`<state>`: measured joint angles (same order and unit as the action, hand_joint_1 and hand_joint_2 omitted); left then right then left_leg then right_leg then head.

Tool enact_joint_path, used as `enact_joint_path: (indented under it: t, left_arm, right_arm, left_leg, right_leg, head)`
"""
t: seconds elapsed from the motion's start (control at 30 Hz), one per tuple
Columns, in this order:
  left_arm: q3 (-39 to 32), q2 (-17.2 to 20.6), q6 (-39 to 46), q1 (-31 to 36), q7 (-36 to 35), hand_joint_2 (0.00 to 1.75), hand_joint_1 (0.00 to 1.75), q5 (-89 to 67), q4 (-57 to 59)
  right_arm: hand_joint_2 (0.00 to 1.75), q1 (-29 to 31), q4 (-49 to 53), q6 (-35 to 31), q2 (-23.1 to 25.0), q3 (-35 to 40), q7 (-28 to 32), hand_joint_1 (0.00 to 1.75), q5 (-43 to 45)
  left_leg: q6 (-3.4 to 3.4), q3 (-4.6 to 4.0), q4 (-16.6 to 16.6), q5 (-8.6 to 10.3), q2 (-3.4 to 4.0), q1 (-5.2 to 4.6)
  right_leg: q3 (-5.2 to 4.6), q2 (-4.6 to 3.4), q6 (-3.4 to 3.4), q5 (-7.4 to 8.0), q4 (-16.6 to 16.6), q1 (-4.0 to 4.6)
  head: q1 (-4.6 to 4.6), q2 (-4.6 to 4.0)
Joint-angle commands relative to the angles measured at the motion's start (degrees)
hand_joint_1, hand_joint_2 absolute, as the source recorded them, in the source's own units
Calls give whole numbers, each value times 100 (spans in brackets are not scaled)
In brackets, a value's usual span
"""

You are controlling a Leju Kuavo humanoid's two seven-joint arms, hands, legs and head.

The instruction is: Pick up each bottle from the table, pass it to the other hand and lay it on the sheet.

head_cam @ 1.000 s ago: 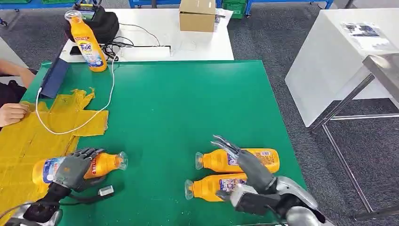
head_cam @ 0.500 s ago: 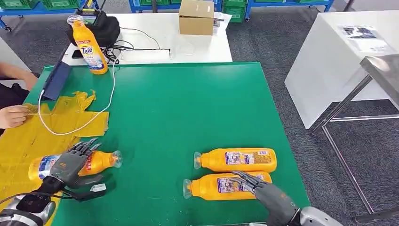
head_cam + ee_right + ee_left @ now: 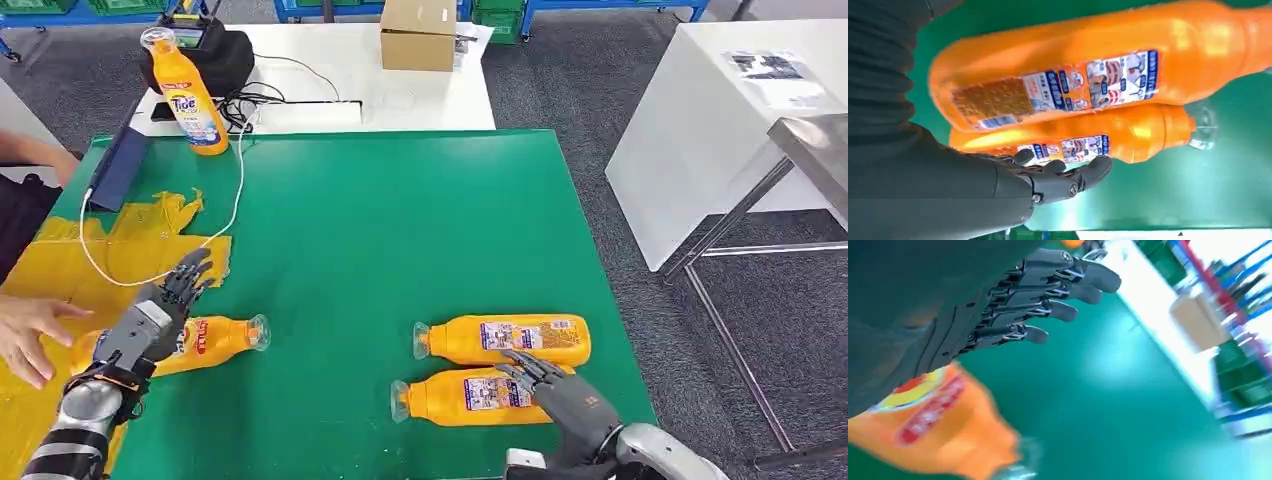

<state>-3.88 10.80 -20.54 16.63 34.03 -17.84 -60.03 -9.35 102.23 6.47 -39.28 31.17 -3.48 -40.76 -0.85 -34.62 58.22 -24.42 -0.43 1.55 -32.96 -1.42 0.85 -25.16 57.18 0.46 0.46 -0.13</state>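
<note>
Three orange bottles lie on their sides on the green tabletop [image 3: 400,230]. One bottle [image 3: 215,338] rests at the left edge, its base on the yellow sheet [image 3: 60,290] and its neck over the green. The left hand [image 3: 150,325] is seen above it with fingers spread and nothing held. A person's hand [image 3: 30,325] is reaching in over the sheet just beside it.

Near the front right corner, the far bottle [image 3: 505,338] and the near bottle [image 3: 470,396] lie side by side, touching, caps toward the left edge. The right hand [image 3: 565,395] rests with fingers apart at the base end of the near bottle, not closed on it.

The step in hand is judged to be a grasp of the near bottle by the right hand. The fingers should be wrapped around the body rather than the base, so that the neck end is left free for the handover. Its neighbour is touching and could be rolled away if nudged. The left hand should be kept away from the person's hand.
</note>
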Motion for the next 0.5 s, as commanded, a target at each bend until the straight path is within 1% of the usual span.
enact_joint_path:
  t: [0.03,0.07,0.13,0.3,0.33,0.37,0.4,0.43,0.47,0.5]
  left_arm:
    - [-775,-521,-209,-76,-103,0,0,199,-595]
    - [-772,-523,-238,-53,-110,0,0,224,-575]
    - [-778,-532,-248,17,-142,0,0,256,-522]
    - [-774,-537,-250,42,-149,0,0,261,-514]
    - [-794,-554,-318,83,-171,0,0,337,-452]
    - [-757,-570,-300,172,-199,0,0,314,-381]
    - [-751,-591,-293,215,-207,0,0,321,-344]
    - [-703,-656,-389,412,-262,0,0,375,-145]
    - [-671,-684,-364,485,-267,0,0,371,-78]
    - [-565,-761,-411,705,-313,0,0,383,141]
  right_arm:
    - [175,479,-1033,209,673,-75,82,0,-61]
    - [175,457,-1063,276,628,-61,66,0,-91]
    - [175,413,-1149,451,530,1,32,0,-95]
    - [175,353,-1177,411,495,-13,48,0,-84]
    - [175,392,-1167,599,404,91,-32,0,-110]
    - [175,350,-1173,867,218,213,-207,0,-80]
    - [175,298,-1144,945,94,273,-248,0,-82]
    - [175,144,-1043,1355,-305,507,-496,40,22]
    - [175,1,-980,1369,-465,550,-552,175,134]
    - [175,-290,-782,1502,-894,913,-918,175,72]
  left_leg:
    - [10,11,-15,3,0,-2]
    - [13,16,-20,3,-3,-1]
    - [8,-2,-8,1,-9,0]
    - [12,-15,-12,3,-9,-1]
    - [15,-8,-17,3,-5,0]
    - [12,-17,-10,2,-8,-1]
    - [13,-16,-10,3,-9,-2]
    - [17,-14,-13,5,-18,-3]
    - [13,-22,-5,4,-26,-1]
    - [10,-28,-1,3,-31,-3]
  right_leg:
    - [12,11,6,3,-18,-1]
    - [18,15,9,3,-24,0]
    - [4,15,6,-2,-12,-3]
    - [-9,19,9,-1,-16,-4]
    - [-2,17,11,1,-22,-3]
    - [-12,17,9,-1,-14,-4]
    - [-12,19,10,-1,-13,-5]
    - [-6,30,13,-1,-17,-6]
    - [-13,35,10,-5,-9,-5]
    - [-20,39,8,-8,-4,-6]
  head:
    - [0,0]
    - [0,0]
    - [0,0]
    - [0,0]
    - [0,0]
    - [0,0]
    - [0,0]
    - [0,0]
    - [0,0]
    - [0,0]
